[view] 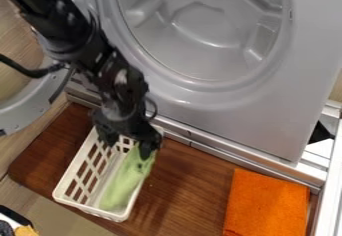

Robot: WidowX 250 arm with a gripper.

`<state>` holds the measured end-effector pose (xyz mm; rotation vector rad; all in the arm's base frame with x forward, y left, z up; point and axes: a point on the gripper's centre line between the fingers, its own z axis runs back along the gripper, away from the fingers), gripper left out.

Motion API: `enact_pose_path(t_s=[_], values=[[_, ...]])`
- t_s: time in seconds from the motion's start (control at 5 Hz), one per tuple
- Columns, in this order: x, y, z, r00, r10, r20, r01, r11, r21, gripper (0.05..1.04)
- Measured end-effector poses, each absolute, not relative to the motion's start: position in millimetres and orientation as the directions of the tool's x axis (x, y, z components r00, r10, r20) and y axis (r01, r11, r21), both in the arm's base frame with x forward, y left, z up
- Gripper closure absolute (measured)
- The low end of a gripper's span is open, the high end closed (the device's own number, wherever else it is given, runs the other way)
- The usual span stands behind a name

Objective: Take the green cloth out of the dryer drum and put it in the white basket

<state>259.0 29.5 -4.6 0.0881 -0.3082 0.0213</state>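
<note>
Well, the pincer is released, its fingers spread at the far end of the white basket. The green cloth lies lengthwise inside, its upper end apparently touching one finger. Behind stands a grey machine; an orange cloth lies on the wooden desk.

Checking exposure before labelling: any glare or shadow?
Camera view: soft highlights on the glossy grey recessed panel; darker patches on the brown wooden board right of the white plastic basket, possibly shadow; black two-finger gripper very dark.
</note>
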Motion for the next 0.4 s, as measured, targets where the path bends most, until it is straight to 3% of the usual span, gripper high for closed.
enact_pose_path(t_s=[0.4], values=[[263, 25, 31, 0.932, -0.036, 0.361, 0.007, 0.997, 0.083, 0.083]])
